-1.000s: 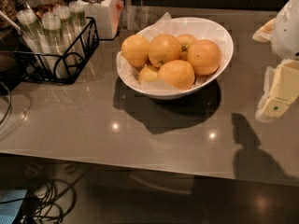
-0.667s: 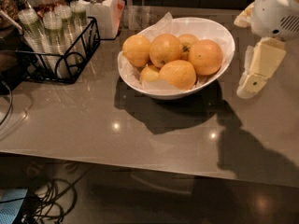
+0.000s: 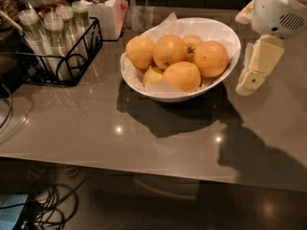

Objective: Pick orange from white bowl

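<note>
The white bowl (image 3: pixel 225 32) stands at the middle of the grey table, lined with crumpled white paper. It holds several fruits. The orange (image 3: pixel 210 58) is the deepest-coloured one and lies at the bowl's right side, against the rim. Paler yellow-orange fruits (image 3: pixel 169 51) fill the middle and left, and a small yellowish one (image 3: pixel 152 75) sits low at the front left. My gripper (image 3: pixel 248 82) hangs just right of the bowl's rim, pointing down and left, a short way from the orange. It holds nothing.
A black wire basket (image 3: pixel 62 47) with clear cups stands at the far left. A white lidded jar (image 3: pixel 103 8) is behind it. The table's front edge (image 3: pixel 144 164) runs across the lower part, with cables (image 3: pixel 53 210) on the floor below.
My gripper has moved left from the right edge towards the bowl's right rim. The bowl and the fruits have not moved.
</note>
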Available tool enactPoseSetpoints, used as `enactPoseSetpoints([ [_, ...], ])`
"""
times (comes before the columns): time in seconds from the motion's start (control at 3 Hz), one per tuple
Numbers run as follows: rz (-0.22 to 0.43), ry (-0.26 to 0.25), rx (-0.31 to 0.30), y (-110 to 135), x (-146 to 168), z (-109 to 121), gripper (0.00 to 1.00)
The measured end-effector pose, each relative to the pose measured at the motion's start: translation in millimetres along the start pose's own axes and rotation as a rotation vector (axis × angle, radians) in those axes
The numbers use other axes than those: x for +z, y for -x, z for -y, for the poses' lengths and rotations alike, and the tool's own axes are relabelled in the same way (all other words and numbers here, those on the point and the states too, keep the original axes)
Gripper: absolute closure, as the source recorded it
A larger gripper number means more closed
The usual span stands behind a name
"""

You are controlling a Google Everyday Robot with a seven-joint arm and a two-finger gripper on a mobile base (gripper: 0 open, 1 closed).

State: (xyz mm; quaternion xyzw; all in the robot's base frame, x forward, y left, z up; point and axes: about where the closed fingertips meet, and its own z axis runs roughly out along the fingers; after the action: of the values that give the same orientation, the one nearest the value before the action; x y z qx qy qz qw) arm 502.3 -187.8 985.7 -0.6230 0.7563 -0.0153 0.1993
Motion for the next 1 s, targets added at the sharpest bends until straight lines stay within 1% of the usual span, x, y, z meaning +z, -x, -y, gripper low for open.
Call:
enactPoseSetpoints([
  [0.33,0.054,0.013,-0.040,22.4,17.5,26.6,0.00],
  [0.67,0.057,0.004,-0.038,23.2,16.1,28.5,0.00],
  [1.0,0.064,-0.001,0.003,17.3,18.6,29.7,0.00],
])
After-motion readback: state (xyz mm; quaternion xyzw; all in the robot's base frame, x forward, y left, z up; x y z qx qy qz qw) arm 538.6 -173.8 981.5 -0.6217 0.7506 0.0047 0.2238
